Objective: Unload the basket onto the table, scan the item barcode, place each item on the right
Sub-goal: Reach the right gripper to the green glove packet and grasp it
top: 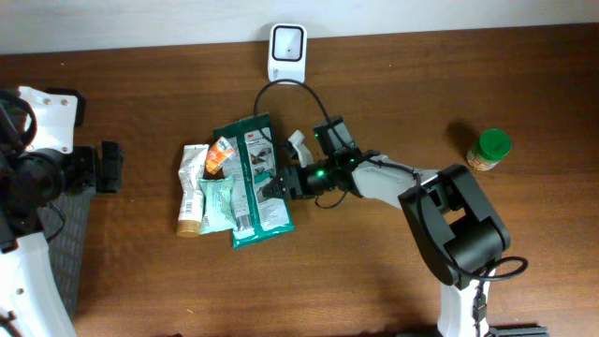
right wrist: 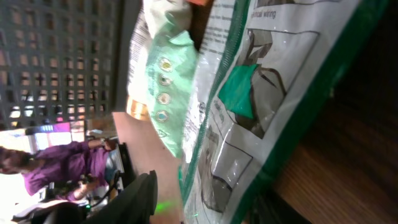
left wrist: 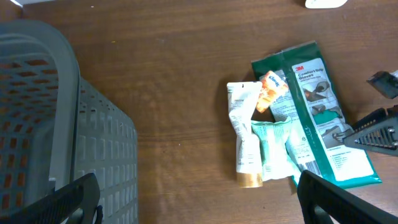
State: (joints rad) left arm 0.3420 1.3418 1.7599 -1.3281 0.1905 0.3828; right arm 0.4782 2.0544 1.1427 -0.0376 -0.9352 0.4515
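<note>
— Whereabouts of the pack?
— Lying flat just below the scanner, label up, touching a pouch (barcode probably on the white end, too small to be sure).
— Right gripper?
— Reaching in from below-right of the scanner, straddling the pack's edge, low and sideways, likely so as to get one finger under the film. Half narrowed; cannot tell whether pinching yet.
— Left gripper?
— Spread wide, holding nothing, parked far left of the scanner beside the basket, presumably to keep out of the way.
— Next?
— Judging by the layout: secure the pack, lift, turn the code toward the scanner. Some risk of dragging the pouch along.
</note>
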